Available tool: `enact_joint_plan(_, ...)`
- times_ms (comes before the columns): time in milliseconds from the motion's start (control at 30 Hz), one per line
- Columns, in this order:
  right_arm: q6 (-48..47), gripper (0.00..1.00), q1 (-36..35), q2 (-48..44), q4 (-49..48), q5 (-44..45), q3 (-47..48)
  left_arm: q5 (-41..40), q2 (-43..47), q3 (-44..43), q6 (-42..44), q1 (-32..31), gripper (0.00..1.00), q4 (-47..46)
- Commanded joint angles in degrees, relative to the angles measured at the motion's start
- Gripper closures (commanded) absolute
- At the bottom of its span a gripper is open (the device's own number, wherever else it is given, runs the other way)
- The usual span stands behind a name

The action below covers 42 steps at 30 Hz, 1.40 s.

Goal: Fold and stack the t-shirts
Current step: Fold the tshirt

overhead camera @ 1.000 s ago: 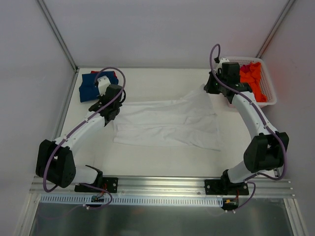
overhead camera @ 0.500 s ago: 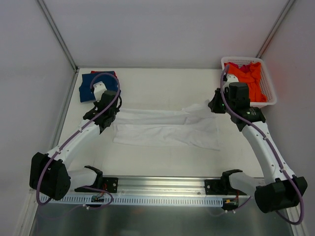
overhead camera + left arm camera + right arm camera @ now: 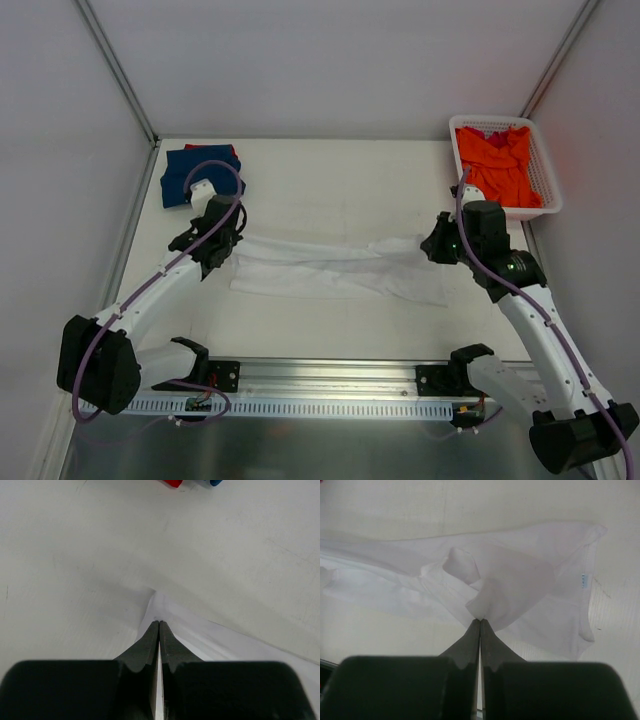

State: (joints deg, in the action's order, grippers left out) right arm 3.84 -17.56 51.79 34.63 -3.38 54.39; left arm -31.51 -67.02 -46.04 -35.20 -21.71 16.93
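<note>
One pale tabletop [image 3: 330,180] is seen from above, walled at the left, right and far sides, with both arm bases bolted at the near edge.

Across its middle a white t-shirt [image 3: 330,275] is laid as a long, narrow band. Its long axis runs left to right, and it spans almost the whole gap between the two arms.

At the far right corner a white lattice basket [image 3: 547,180] is set, with an orange t-shirt [image 3: 500,165] heaped inside. At the far left corner a dark blue t-shirt [image 3: 185,172] is folded flat, and a red t-shirt [image 3: 196,147] is shown as a thin edge beyond it.

The left pincer [image 3: 226,250] is placed at the band's left end and the right pincer [image 3: 432,245] at its right end. Each is on the far edge of the cloth, so the rest of the shirt lies on the near side of both. In each wrist view the fingers are seen pressed together with white cloth pinched at the tips, bunched into a loose fold on the right.

Each arm is nearest its own end. Broad bare surface is left beyond the shirt; only a slimmer strip is left before the near rail. A further fold is judged to be made across the short axis.
</note>
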Motion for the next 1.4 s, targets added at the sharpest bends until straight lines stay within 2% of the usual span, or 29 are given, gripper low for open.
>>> enact_joint_plan(0,3.28,1.00,-0.98,-3.53,2.80,1.53,-1.13,0.48,2.16,1.13,-1.89,-0.61,1.00,1.35)
enact_joint_plan(867,10.05,1.00,-4.23,-11.09,8.17,3.03,-10.09,0.31,2.42,5.87,-7.60,-6.76,1.00,3.55)
enact_joint_plan(1033,11.10,1.00,-4.15,-11.10,10.54,8.29,-10.45,-0.66,3.39,7.19,-8.04,-6.76,1.00,4.78)
enact_joint_plan(1367,12.86,1.00,-4.15,-10.39,11.25,10.32,-13.87,-0.57,4.45,9.91,-9.80,-6.76,1.00,6.19)
